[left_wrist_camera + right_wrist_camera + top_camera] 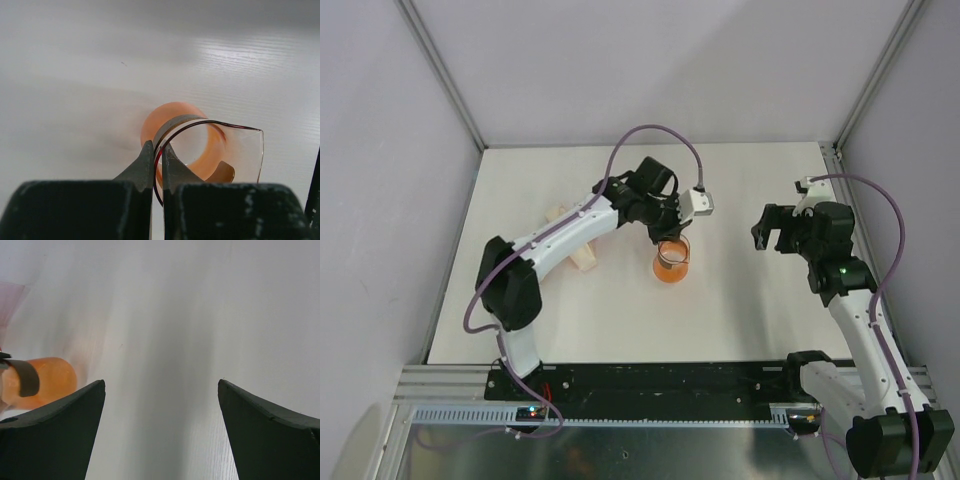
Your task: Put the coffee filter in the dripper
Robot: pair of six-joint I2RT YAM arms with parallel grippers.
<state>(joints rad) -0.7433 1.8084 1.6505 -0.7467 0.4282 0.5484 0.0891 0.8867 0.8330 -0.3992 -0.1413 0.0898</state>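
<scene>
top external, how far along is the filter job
Nothing looks done: no loose white filter shows anywhere. In hand: the left gripper pinches the rim of an orange-tinted clear vessel, seemingly a spouted cup rather than the dripper. The right gripper hangs open, empty. Left: the whole placement.

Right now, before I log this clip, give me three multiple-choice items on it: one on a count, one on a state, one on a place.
1. How many grippers touch the orange-and-clear vessel?
A) none B) one C) two
2. What state is the right gripper in?
A) shut on paper B) shut on the vessel C) open, empty
3. Where does the cream stack lie?
A) beneath the left arm B) beside the right gripper C) inside the vessel

Answers:
1 B, only the left gripper pinches its rim.
2 C, its fingers stand wide apart over bare table.
3 A, the arm crosses over it.
</scene>
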